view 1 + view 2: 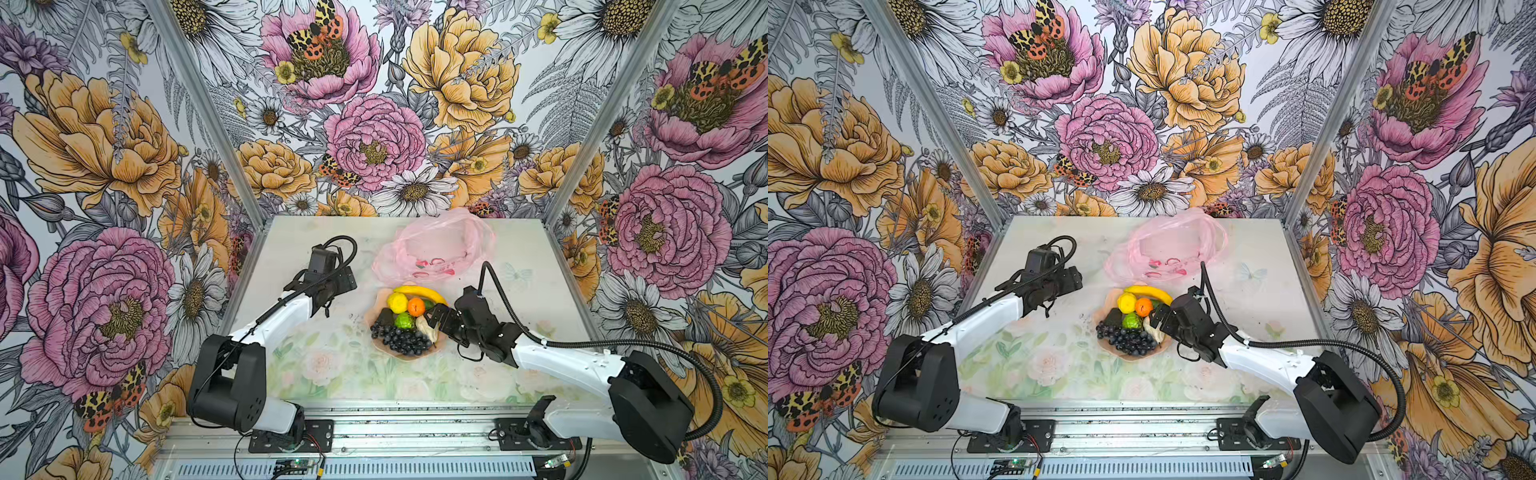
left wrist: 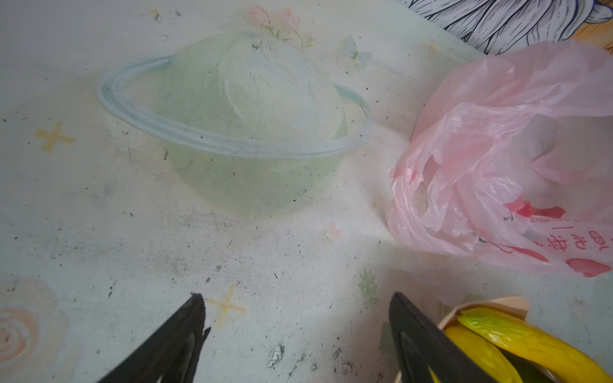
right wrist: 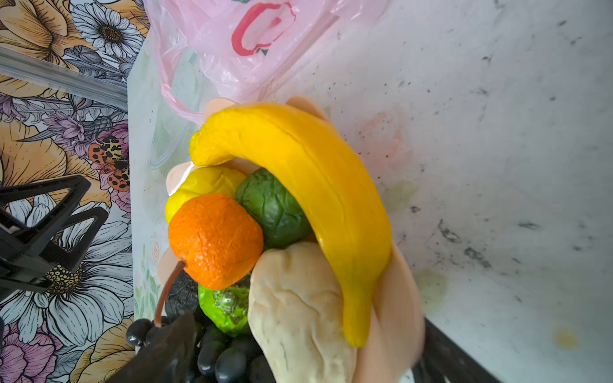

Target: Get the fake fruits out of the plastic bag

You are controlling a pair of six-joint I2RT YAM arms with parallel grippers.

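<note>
The fake fruits lie piled on a peach-pink plate point(image 1: 409, 356) at mid-table: banana point(image 1: 419, 292), lemon point(image 1: 397, 302), tangerine point(image 1: 416, 307), lime-green fruit point(image 1: 404, 321), pear point(image 3: 298, 315), grapes point(image 1: 399, 338), a blackish piece point(image 1: 386, 318) and a dark green piece point(image 3: 273, 209). The plastic bag point(image 1: 432, 245) lies crumpled just behind the plate, and no fruit shows through it. My right gripper point(image 1: 435, 318) is open at the plate's right side, with the pear lying loose between its wide jaws. My left gripper point(image 2: 297, 308) is open and holds nothing, left of the plate and bag.
Flowered walls and metal corner posts point(image 1: 199, 104) close in the table on three sides. A metal rail point(image 1: 395, 428) with both arm bases runs along the front edge. A faded ringed planet point(image 2: 232, 126) is printed on the table cover.
</note>
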